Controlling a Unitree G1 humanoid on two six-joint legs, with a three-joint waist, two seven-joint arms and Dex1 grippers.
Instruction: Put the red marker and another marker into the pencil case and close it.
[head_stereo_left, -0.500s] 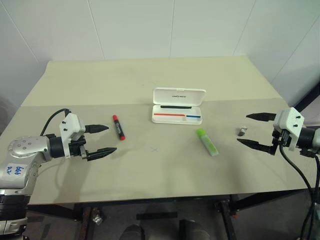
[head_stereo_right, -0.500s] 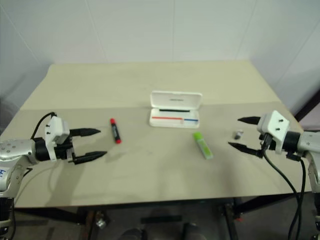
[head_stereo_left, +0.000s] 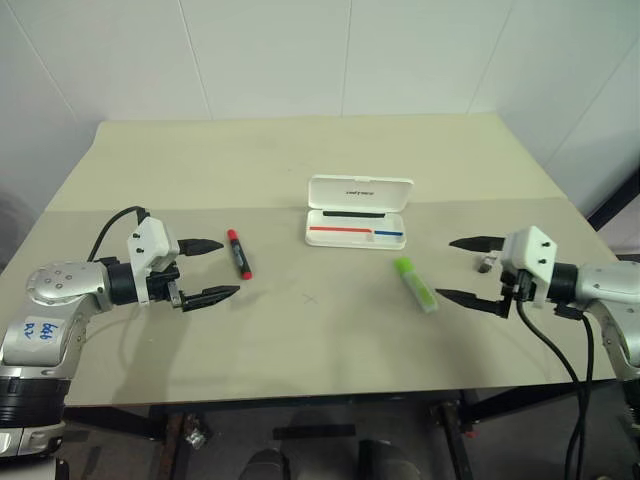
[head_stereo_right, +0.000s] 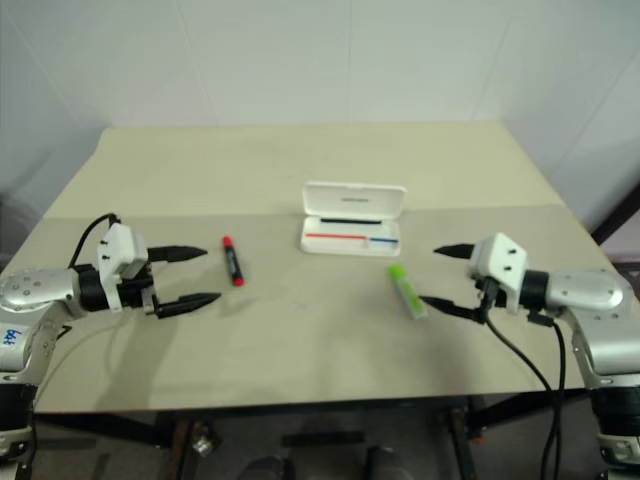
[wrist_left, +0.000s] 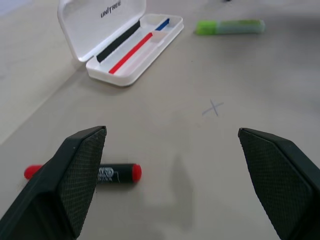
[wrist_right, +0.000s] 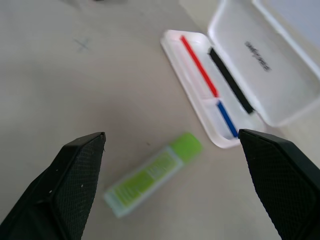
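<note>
Both tools moved inward, small grey object (head_stereo_left: 484, 264) behind right tool (head_stereo_left: 470, 271)

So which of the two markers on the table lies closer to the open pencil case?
The lime-green highlighter, just off the pencil case's front right corner. The slim red marker lies farther away, out to its left.

pencil case (head_stereo_right: 352, 217) open, red marker (head_stereo_right: 231, 261) beside

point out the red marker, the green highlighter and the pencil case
red marker (head_stereo_left: 238, 254), left eye view, mid barrel
green highlighter (head_stereo_left: 415, 284), left eye view, middle of its body
pencil case (head_stereo_left: 359, 192), left eye view, open lid
</note>
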